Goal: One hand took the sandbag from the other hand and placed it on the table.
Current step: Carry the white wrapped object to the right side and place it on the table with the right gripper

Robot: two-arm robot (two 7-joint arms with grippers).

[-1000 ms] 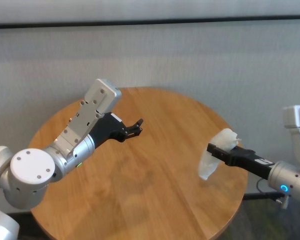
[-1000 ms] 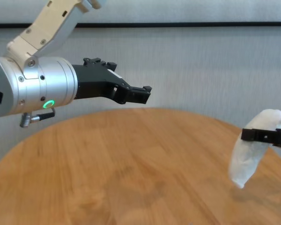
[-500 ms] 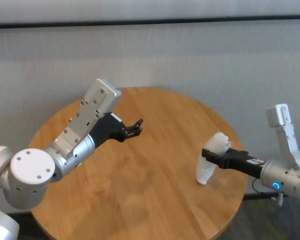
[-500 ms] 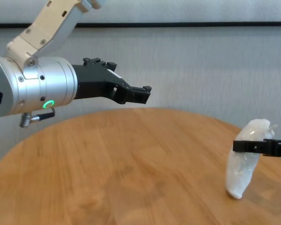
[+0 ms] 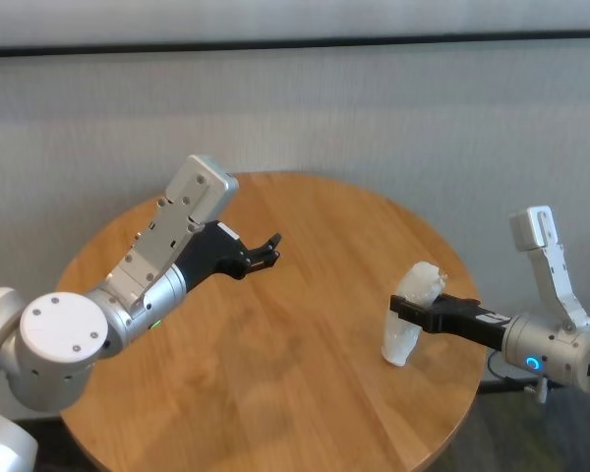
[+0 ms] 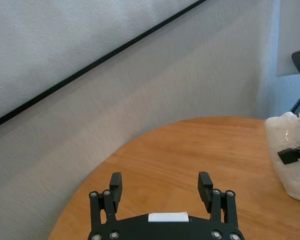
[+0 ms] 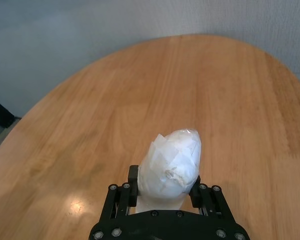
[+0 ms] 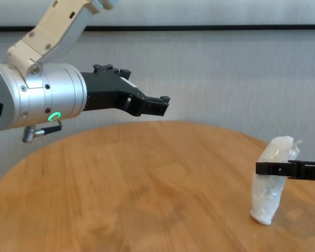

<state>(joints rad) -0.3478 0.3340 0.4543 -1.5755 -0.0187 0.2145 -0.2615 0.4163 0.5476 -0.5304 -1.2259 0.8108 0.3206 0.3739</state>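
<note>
The sandbag (image 5: 409,326), a lumpy white pouch in clear plastic, stands nearly upright with its lower end on the round wooden table (image 5: 275,344) near its right edge. My right gripper (image 5: 409,310), on the wrist with the teal ring light, is shut on the bag's upper middle. The right wrist view shows the bag (image 7: 172,160) between the two fingers. The chest view shows the bag (image 8: 270,186) held by the right gripper (image 8: 268,169). My left gripper (image 5: 272,246), on the wrist with the green ring light, is open and empty above the table's far left part, also seen in the left wrist view (image 6: 160,182).
A grey wall runs close behind the table. The table's right edge (image 5: 472,364) lies just beyond the bag. Bare wood (image 8: 121,199) spreads between the two grippers.
My right gripper has come down and a little inward with the sandbag. The bag hung tilted above the table before; now its lower end rests on the wood. The left arm has not moved.
</note>
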